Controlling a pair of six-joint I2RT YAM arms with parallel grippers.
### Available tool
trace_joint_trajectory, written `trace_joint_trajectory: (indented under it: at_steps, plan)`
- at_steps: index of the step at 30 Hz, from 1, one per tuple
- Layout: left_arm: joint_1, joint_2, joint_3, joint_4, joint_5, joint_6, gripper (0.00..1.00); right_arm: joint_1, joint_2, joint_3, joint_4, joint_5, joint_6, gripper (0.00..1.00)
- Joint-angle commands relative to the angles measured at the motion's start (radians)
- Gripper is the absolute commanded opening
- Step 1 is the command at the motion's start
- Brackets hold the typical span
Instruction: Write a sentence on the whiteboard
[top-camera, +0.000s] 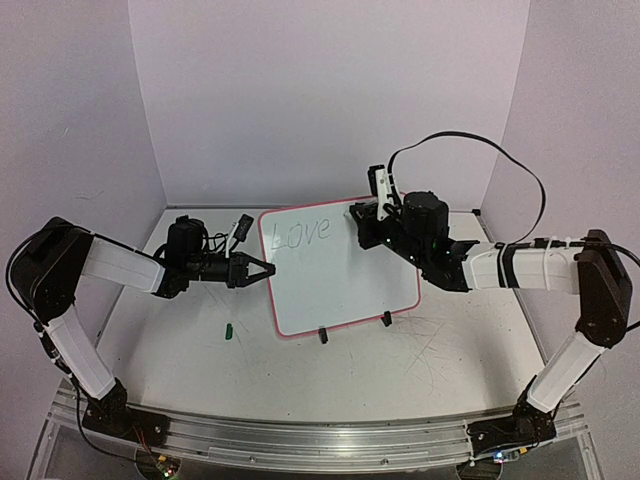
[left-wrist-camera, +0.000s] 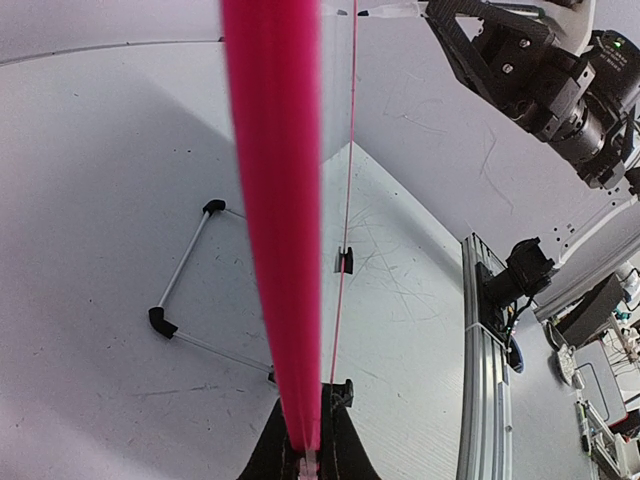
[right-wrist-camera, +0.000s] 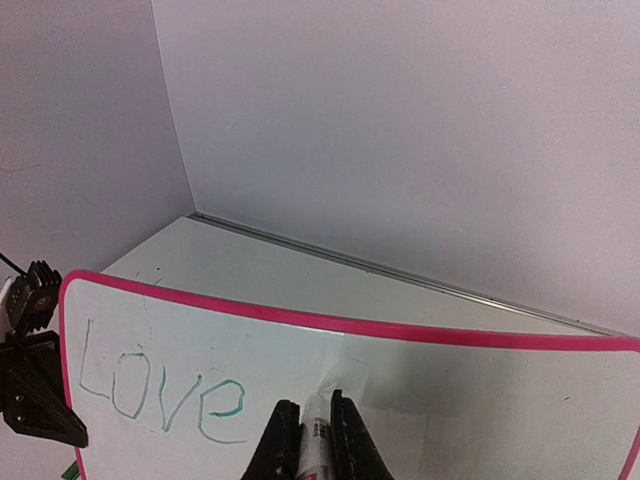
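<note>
Two small black clip feet (top-camera: 322, 336) stand on the scuffed white table (top-camera: 420, 370) in the lower middle of the top view. They carry the small white whiteboard with its thin pink-red frame (top-camera: 340, 290), propped at centre frame. A small green cap (top-camera: 228, 330) lies lower left of the board, apart from it. The left gripper (top-camera: 266, 270) has its fingers closed on the pink rim at the board's left edge. The right gripper (right-wrist-camera: 307, 430), at the bottom of its wrist view, is closed on a white marker (right-wrist-camera: 316, 425). The marker's tip is at the board's surface, though contact cannot be told. Thin green handwriting (right-wrist-camera: 160, 392) sits left of the tip, at the board's upper left, and only "Love" shows. Pale walls (top-camera: 330, 100) rise behind.
</note>
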Motion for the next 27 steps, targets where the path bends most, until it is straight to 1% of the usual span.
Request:
trace_joint_trajectory:
  at_steps: [1,11,15,17,22,24,27]
  plan:
    - [0.006,-0.008,0.032,-0.032,-0.118,0.065,0.0,-0.004,0.023,0.05,0.051,0.001,0.014,0.0]
    - [0.006,-0.008,0.034,-0.033,-0.117,0.065,0.0,-0.005,0.029,0.05,0.003,0.099,0.035,0.0]
    - [0.006,-0.013,0.034,-0.033,-0.117,0.065,0.0,-0.005,0.012,0.036,-0.011,0.114,0.04,0.0]
    - [0.006,-0.014,0.034,-0.035,-0.117,0.067,0.0,-0.005,-0.001,0.025,-0.005,0.097,0.036,0.0]
    - [0.006,-0.016,0.033,-0.034,-0.117,0.065,0.0,-0.005,-0.055,-0.033,0.098,-0.027,0.033,0.0]
    - [0.006,-0.019,0.032,-0.034,-0.118,0.065,0.0,-0.005,-0.075,-0.053,0.125,-0.046,0.038,0.0]
    - [0.006,-0.025,0.031,-0.035,-0.12,0.067,0.0,-0.005,-0.08,-0.064,0.122,-0.048,0.05,0.0]
